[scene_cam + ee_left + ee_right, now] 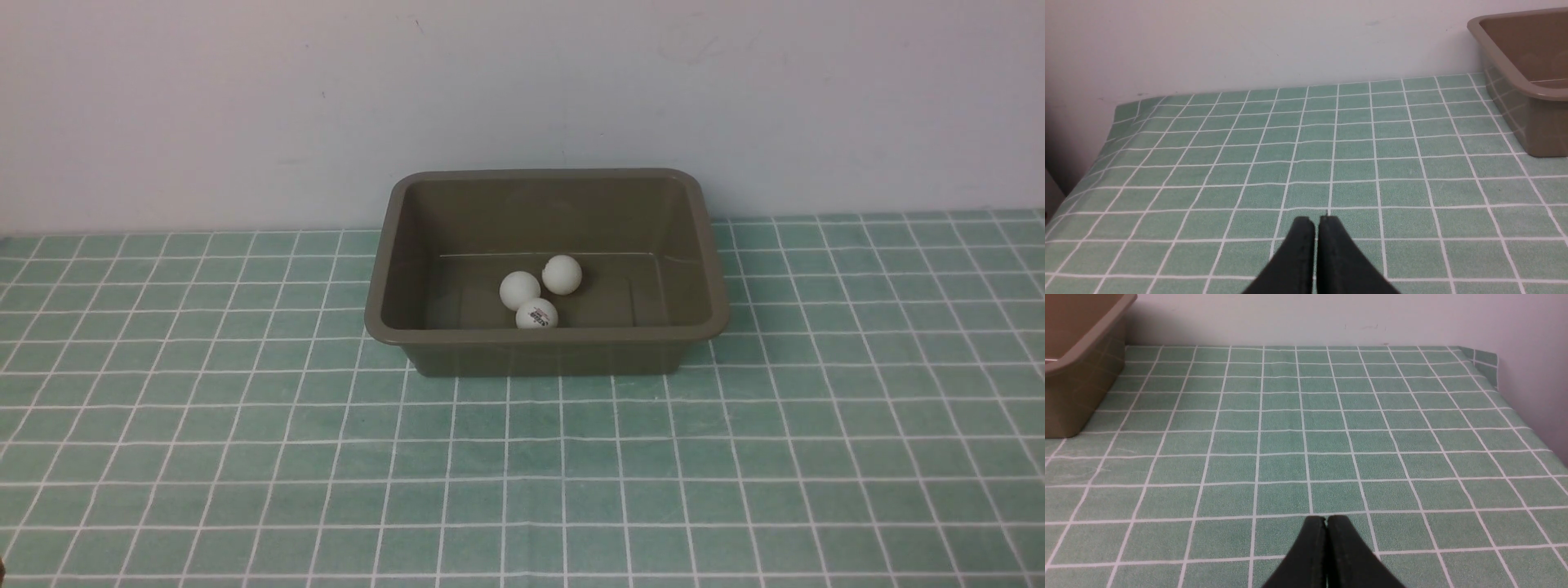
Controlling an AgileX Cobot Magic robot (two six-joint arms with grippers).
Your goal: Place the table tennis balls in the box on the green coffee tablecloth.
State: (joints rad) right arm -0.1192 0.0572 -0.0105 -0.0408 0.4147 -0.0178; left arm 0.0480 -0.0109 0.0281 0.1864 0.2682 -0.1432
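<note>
Three white table tennis balls lie together on the floor of the olive-brown box [392,327]: one at the left [520,289], one behind it [562,273], and one with a dark logo [536,314] by the near wall. The box stands on the green coffee tablecloth [245,457] near the back wall. Neither arm shows in the front view. My left gripper [1316,220] is shut and empty above bare cloth, with the box [1535,118] off to one side. My right gripper [1326,520] is likewise shut and empty, with the box's corner [1073,388] at the picture's edge.
A pale wall runs close behind the box. The cloth drops off at the table's left edge [1090,167] and hangs down over the edge at the far right corner [1486,363].
</note>
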